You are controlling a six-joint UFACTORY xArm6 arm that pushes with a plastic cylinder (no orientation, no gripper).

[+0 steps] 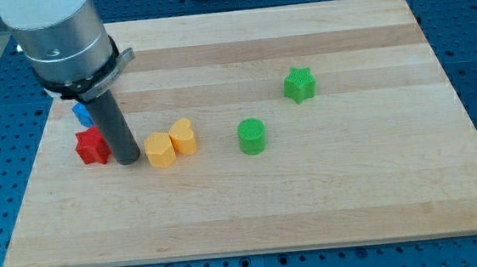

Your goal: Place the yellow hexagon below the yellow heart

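The yellow hexagon (pixel 160 150) lies on the wooden board at the view's left of centre. The yellow heart (pixel 183 137) touches it on its upper right. My tip (pixel 128 160) rests on the board just left of the yellow hexagon, a small gap away, and right beside the red star (pixel 92 146). The dark rod rises from the tip to the grey arm body at the view's top left.
A blue block (pixel 82 113) sits partly hidden behind the rod, above the red star. A green cylinder (pixel 252 137) lies right of the heart. A green star (pixel 299 84) lies further up and right. The board's left edge (pixel 33 184) is near.
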